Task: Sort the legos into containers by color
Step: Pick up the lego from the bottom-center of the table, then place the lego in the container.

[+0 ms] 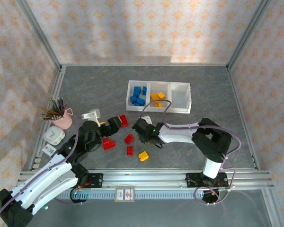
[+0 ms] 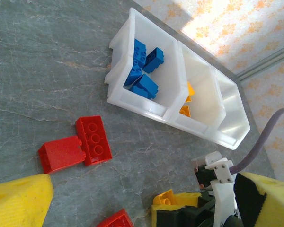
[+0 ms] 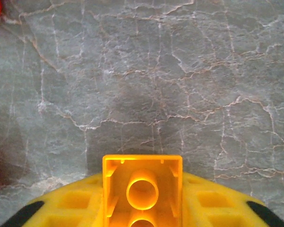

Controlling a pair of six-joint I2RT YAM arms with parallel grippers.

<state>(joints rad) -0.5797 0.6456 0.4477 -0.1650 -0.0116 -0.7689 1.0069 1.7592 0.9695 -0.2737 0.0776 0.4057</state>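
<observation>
My right gripper [image 3: 142, 201] is shut on a yellow-orange lego [image 3: 142, 187], whose hollow underside faces the camera, just above the grey table. From above, this gripper [image 1: 143, 129] sits mid-table, below the three-bin tray [image 1: 181, 110]. Blue legos [image 1: 138, 96] lie in the left bin and yellow ones [image 1: 157, 98] in the middle bin; the right bin [image 1: 180, 93] holds nothing. My left gripper [image 1: 114, 124] stands open with nothing between its yellow fingers [image 2: 20, 198]. Two red legos [image 2: 92, 139] lie just ahead of it. More red legos [image 1: 108, 143] and a yellow one [image 1: 143, 156] rest on the table.
A pink cup of coloured pencils [image 1: 61, 118] stands at the left, with small white items [image 1: 53, 137] beside it. The white object [image 1: 91, 115] by the left arm is its wrist camera mount. Metal frame rails [image 1: 146, 177] run along the near edge, and patterned walls enclose the table.
</observation>
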